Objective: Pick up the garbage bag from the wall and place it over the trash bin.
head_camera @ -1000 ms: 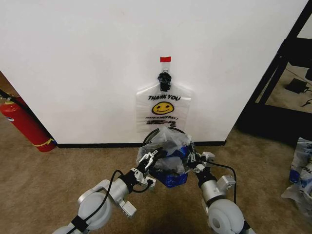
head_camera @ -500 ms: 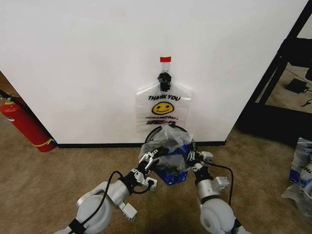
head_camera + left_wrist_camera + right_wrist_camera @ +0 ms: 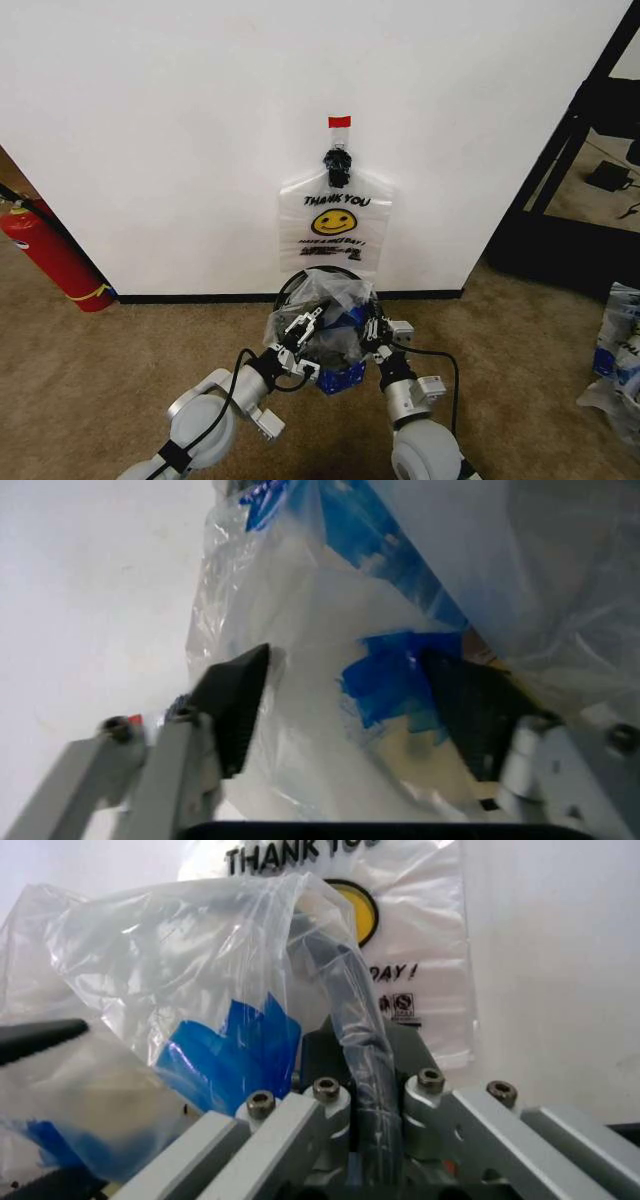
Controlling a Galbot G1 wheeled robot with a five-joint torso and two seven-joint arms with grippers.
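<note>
The garbage bag (image 3: pixel 322 308), crumpled translucent plastic with blue patches, is bunched over the trash bin (image 3: pixel 294 282), whose black rim curves out behind it, against the wall. My left gripper (image 3: pixel 300 336) is at the bag's left side; in the left wrist view its fingers (image 3: pixel 236 705) stand wide apart and open, with the plastic (image 3: pixel 300 630) between them. At the bag's right side my right gripper (image 3: pixel 377 330) has its fingers (image 3: pixel 330 1114) shut on the bag's edge (image 3: pixel 200 952) where it lies over the bin's dark rim (image 3: pixel 342 994).
A second bag (image 3: pixel 335 222) with a smiley face and "THANK YOU" hangs from a black clip (image 3: pixel 339 165) on the white wall above the bin. A red fire extinguisher (image 3: pixel 50 255) leans at the left. A black shelf frame (image 3: pixel 585 130) and more bags (image 3: pixel 615 350) stand at the right.
My right gripper has moved left and closer to the left gripper. The bag between them has shifted left and sunk lower over the bin.
</note>
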